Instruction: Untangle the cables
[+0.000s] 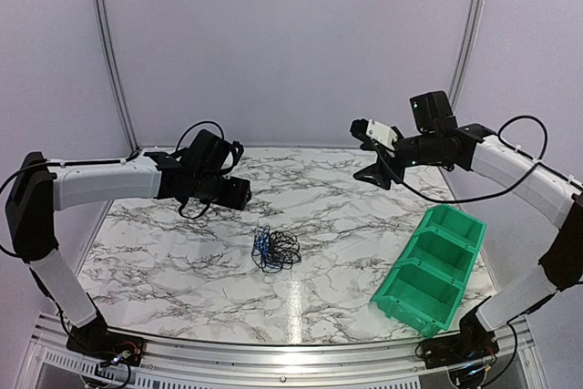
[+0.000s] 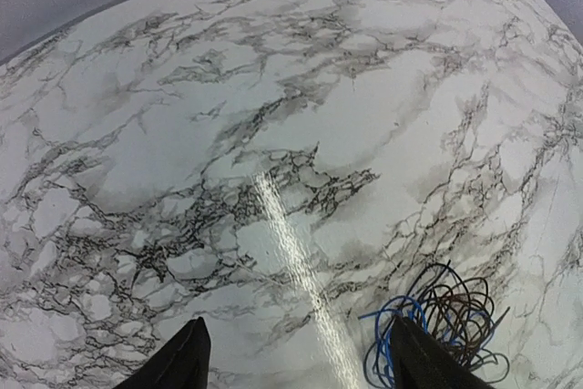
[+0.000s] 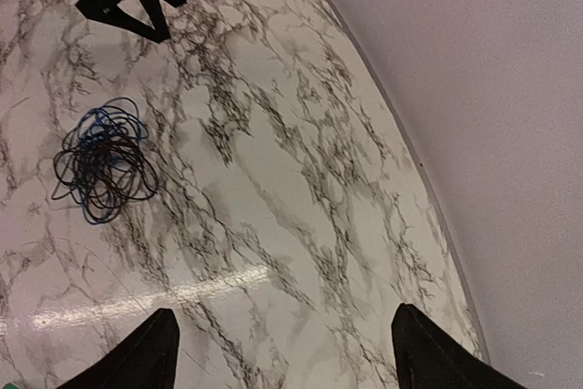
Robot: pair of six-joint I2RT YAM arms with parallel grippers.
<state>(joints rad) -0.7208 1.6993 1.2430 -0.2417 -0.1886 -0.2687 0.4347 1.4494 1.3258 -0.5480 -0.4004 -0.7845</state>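
- Cables [image 1: 276,250] lie in 1 small, loopy tangle on the marble table [image 1: 155,243], near its middle. The strands are mostly black, with some blue.
- In the top view the blue strands gather on the tangle's left side. The wires are too thin and overlapped to count.
- The left gripper [image 2: 296,357] hovers above the table, behind and to the left of the tangle. Its 2 fingers [image 2: 182,362] are spread wide with nothing between them.
- In the left wrist view the tangle shows at the lower right, partly hidden behind 1 finger. The top view shows it lying apart from that gripper.
- The right gripper [image 1: 369,154] is raised over the far right part of the table, well apart from the tangle. Its jaws are wide apart and empty.
- A green bin [image 1: 433,266] stands on the right side of the table, apart from the tangle.
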